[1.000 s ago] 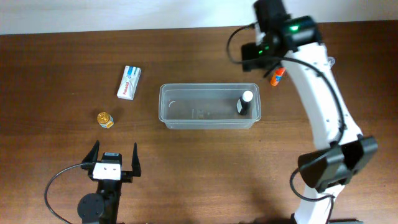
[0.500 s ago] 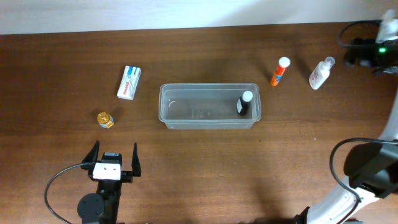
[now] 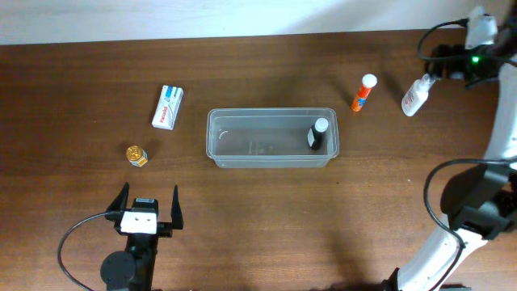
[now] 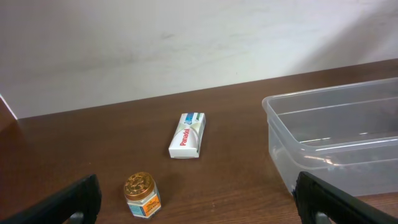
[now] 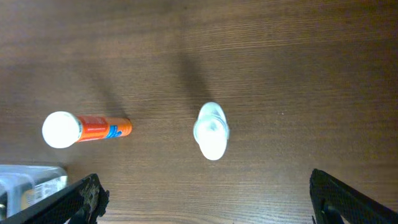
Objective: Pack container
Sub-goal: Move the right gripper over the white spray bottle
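Done: we are finding one small black white-capped bottle (image 3: 317,134) standing in the clear plastic rectangular container (image 3: 242,139), at the middle of the table (image 3: 266,226).
Left: we are counting four outside: white spray bottle (image 3: 415,95), orange tube (image 3: 363,93), white box (image 3: 168,107), gold-lidded jar (image 3: 136,155).
Hands: left hand (image 3: 149,199) and right hand (image 5: 211,202) are hanging released, empty; the right one is hovering above the spray bottle.

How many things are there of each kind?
Tubs: 1, clear tub
Bottles: 3, black bottle, orange bottle, white bottle
Boxes: 1, white box
Jars: 1, gold-lidded jar
Total: 6
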`<state>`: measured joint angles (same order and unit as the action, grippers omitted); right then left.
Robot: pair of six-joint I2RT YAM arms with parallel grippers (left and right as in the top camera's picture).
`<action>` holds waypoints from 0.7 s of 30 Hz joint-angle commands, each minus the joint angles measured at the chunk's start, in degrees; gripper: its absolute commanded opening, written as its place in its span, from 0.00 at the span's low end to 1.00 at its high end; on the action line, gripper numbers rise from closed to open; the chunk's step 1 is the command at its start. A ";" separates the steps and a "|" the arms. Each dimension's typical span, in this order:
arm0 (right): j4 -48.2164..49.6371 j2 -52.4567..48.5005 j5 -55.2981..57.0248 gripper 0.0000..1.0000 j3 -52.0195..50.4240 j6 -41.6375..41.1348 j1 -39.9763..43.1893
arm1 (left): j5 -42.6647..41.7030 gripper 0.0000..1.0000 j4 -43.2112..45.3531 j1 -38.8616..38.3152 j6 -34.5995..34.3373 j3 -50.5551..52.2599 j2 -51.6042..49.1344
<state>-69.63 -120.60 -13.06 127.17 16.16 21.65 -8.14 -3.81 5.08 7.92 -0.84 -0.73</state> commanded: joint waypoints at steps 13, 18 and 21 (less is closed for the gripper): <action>2.38 -6.99 3.26 0.96 0.11 1.20 -1.99 | 0.24 0.99 -0.07 0.39 0.92 0.35 0.39; 2.47 -9.25 5.95 0.96 0.11 1.20 -3.56 | 0.24 0.99 -0.07 0.39 0.92 0.35 0.39; 2.56 -11.52 8.44 0.96 0.11 1.20 -4.17 | 0.24 0.99 -0.07 0.39 0.92 0.35 0.39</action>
<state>-67.22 -129.73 -7.42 127.17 16.95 18.09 -8.16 -3.81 5.08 7.90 -0.84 -0.73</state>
